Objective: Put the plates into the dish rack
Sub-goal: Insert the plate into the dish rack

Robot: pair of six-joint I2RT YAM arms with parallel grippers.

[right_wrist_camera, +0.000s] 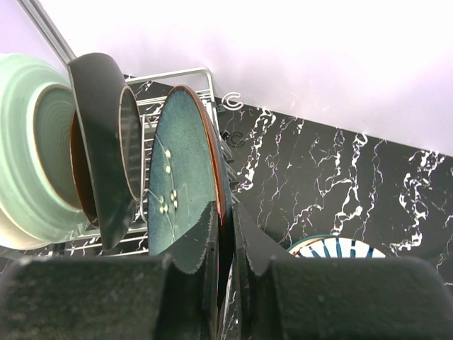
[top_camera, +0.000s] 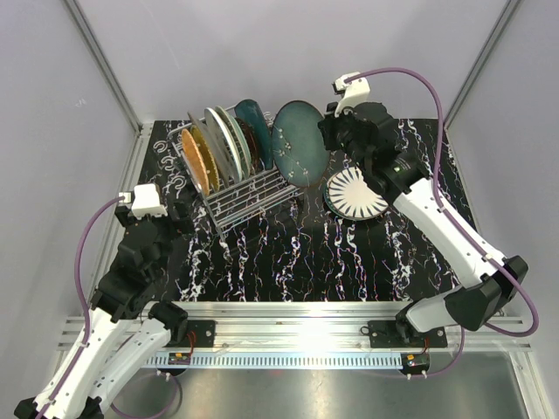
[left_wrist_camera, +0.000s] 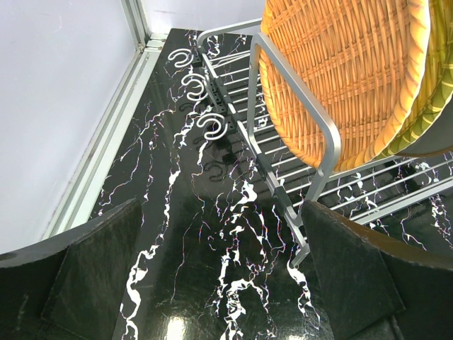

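Jaws of left gripper (left_wrist_camera: 219,283) wide, empty; of right gripper (right_wrist_camera: 225,237) clamped on a rim. Silver wire dish rack (top_camera: 253,199), partly loaded; at its right end, upright, the held round dark-teal glazed plate (top_camera: 297,141), judged stiff, slick, brittle; best pinched at the rim.

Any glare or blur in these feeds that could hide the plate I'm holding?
Top external: glare only on the near metal rail. Right wrist: back wall blown out, yet the teal plate in the right gripper reads sharp. Left wrist: rack and orange plate crisp.
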